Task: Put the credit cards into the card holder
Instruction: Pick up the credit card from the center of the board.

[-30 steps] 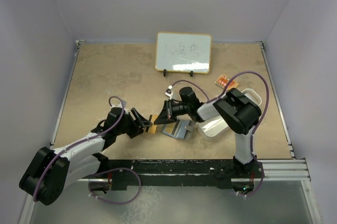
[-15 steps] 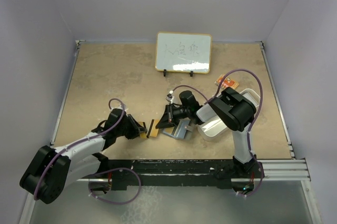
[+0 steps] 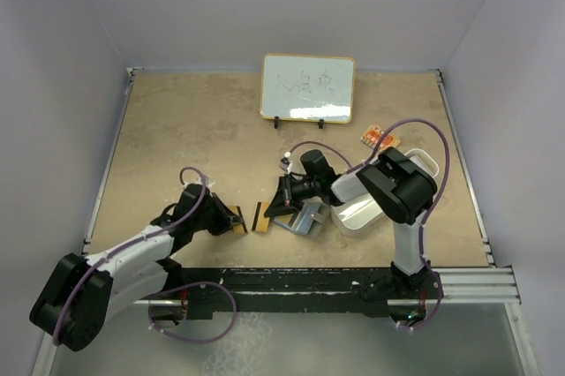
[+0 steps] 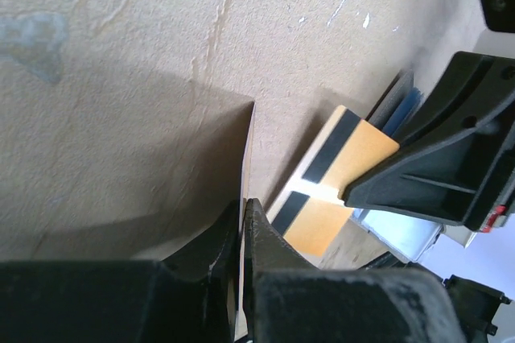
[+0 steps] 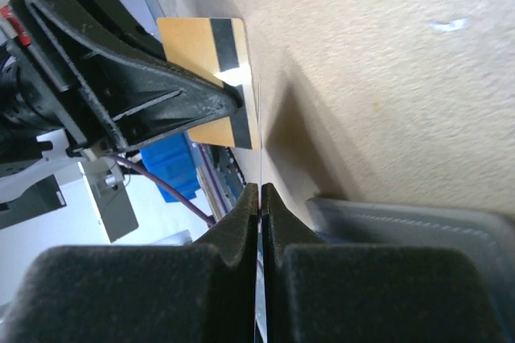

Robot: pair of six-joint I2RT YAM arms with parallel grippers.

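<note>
Two orange-gold credit cards with black stripes stand on edge near the table's front. My left gripper [image 3: 234,220] [image 4: 244,202] is shut on one card [image 3: 239,221] [image 5: 201,53], which my own wrist view shows only edge-on. My right gripper [image 3: 269,211] [image 5: 261,188] is shut on the other card [image 3: 262,217] [image 4: 342,182], a thin line between its jaws in the right wrist view. A short gap separates the two cards. The grey card holder [image 3: 300,217] [image 5: 418,222] lies just right of the right gripper. A blue sliver [image 4: 400,109] shows behind the right finger; what it is I cannot tell.
A white oblong tray [image 3: 375,201] sits under the right arm, touching the card holder's right side. A whiteboard [image 3: 308,87] stands at the back, with a small orange item [image 3: 378,138] to its right. A metal rail [image 3: 459,283] runs along the near edge.
My left gripper went from open to shut on a card. One orange patch between the grippers has become two cards with a gap. The right gripper barely moved.
</note>
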